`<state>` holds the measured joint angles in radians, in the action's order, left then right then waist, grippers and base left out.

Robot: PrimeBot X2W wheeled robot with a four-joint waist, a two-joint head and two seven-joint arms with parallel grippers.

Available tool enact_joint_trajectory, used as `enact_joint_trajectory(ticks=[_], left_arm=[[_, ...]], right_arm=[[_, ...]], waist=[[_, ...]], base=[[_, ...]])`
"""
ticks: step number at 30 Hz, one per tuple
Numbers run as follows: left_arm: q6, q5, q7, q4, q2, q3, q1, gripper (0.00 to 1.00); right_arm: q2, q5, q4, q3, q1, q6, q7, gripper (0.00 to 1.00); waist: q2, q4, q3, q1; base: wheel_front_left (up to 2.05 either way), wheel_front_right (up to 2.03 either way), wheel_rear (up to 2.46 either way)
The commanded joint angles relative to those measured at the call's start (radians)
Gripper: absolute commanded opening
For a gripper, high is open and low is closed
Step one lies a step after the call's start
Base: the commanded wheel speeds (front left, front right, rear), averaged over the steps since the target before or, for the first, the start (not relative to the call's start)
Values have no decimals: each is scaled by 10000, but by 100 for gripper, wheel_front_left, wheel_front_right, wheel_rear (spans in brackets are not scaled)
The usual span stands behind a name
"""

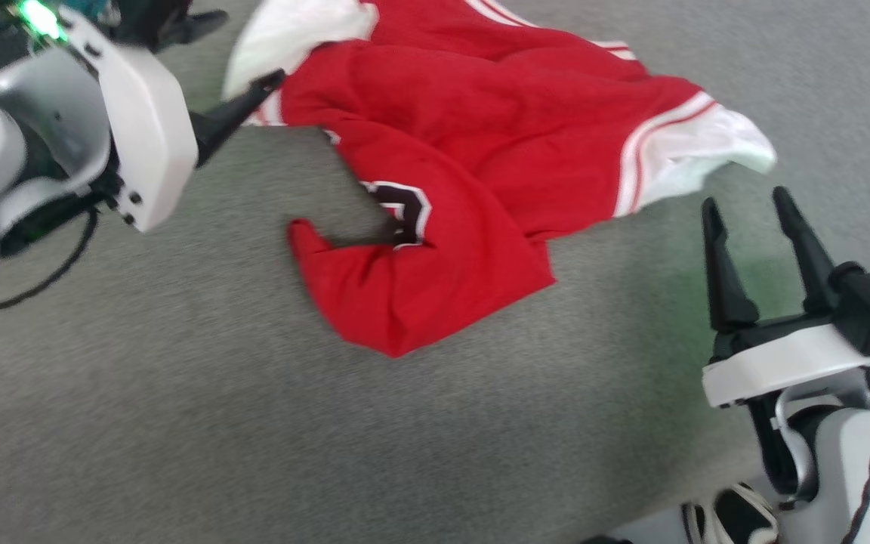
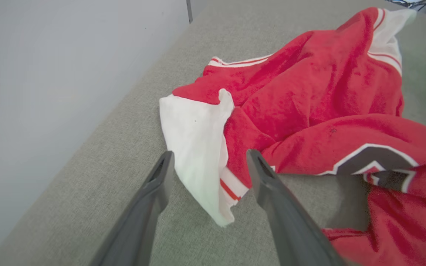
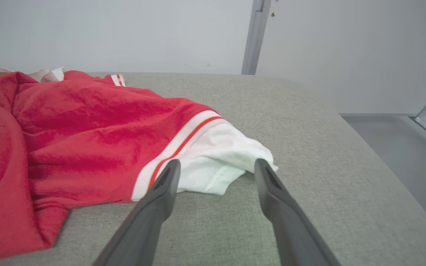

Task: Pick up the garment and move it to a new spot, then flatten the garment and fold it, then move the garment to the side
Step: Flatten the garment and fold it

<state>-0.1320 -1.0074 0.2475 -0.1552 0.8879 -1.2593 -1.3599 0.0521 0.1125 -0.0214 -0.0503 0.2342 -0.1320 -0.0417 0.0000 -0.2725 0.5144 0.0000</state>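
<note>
Our left gripper (image 2: 209,155) stands wide and empty at one white sleeve, our right gripper (image 1: 746,200) wide and empty near the other. The garment (image 1: 480,151) lies crumpled on the grey surface (image 1: 178,415). Flattening, folding and the move aside look undone.

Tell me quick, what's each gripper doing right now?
Left gripper: jaws open, empty, at a white sleeve of the garment.
Right gripper: jaws open, empty, near the other sleeve.

the left gripper (image 2: 210,155) reached forward with its two long dark fingers spread wide; the right gripper (image 1: 745,200) pointed up the head view, fingers equally far apart.
</note>
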Motion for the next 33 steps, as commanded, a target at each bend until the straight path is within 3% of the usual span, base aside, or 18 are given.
enact_joint_trajectory(ticks=[1,5,10,14,15,16,17,20,23,28,33], left_arm=[[26,-161,400,-109,77,-122,-272,100],[24,-223,1679,52,250,-205,-494,100],[26,-218,2274,276,671,-201,-321,100],[26,-374,2185,134,814,-204,-252,47],[26,-384,2167,112,815,-206,-271,38],[26,-384,2167,112,815,-206,-271,38],[26,-604,2069,-9,817,-202,-344,12],[26,-888,2027,-77,787,-204,-416,14],[26,-1310,1998,-81,760,-204,-496,0],[26,-1803,1846,-357,770,-206,-605,0],[26,-3866,1472,-1340,644,209,-238,0]], right_arm=[[-20,112,152,117,-105,23,-196,100],[-20,319,504,308,-122,23,-533,100],[-18,226,737,337,-139,23,-702,100],[-17,240,708,465,-23,23,-741,100],[-18,223,690,508,4,23,-731,100],[-18,223,690,508,4,23,-731,100],[-18,227,648,562,48,23,-699,100],[-18,215,638,577,62,23,-667,100],[-18,200,612,595,128,24,-614,100],[-17,214,580,646,136,23,-575,100],[-19,161,499,446,-41,23,-506,100]], waist=[[0,-568,361,0],[0,-866,463,0],[0,-979,479,0],[0,-975,529,0],[0,-964,551,0],[0,-964,551,0],[0,-940,594,0],[0,-909,613,0],[0,-854,628,0],[0,-771,629,0],[0,-475,460,0]], base=[[0,0,0],[0,0,0],[0,0,0],[0,0,0],[0,0,0],[0,0,0],[0,0,0],[0,0,0],[0,0,0],[0,0,0],[0,0,0]])
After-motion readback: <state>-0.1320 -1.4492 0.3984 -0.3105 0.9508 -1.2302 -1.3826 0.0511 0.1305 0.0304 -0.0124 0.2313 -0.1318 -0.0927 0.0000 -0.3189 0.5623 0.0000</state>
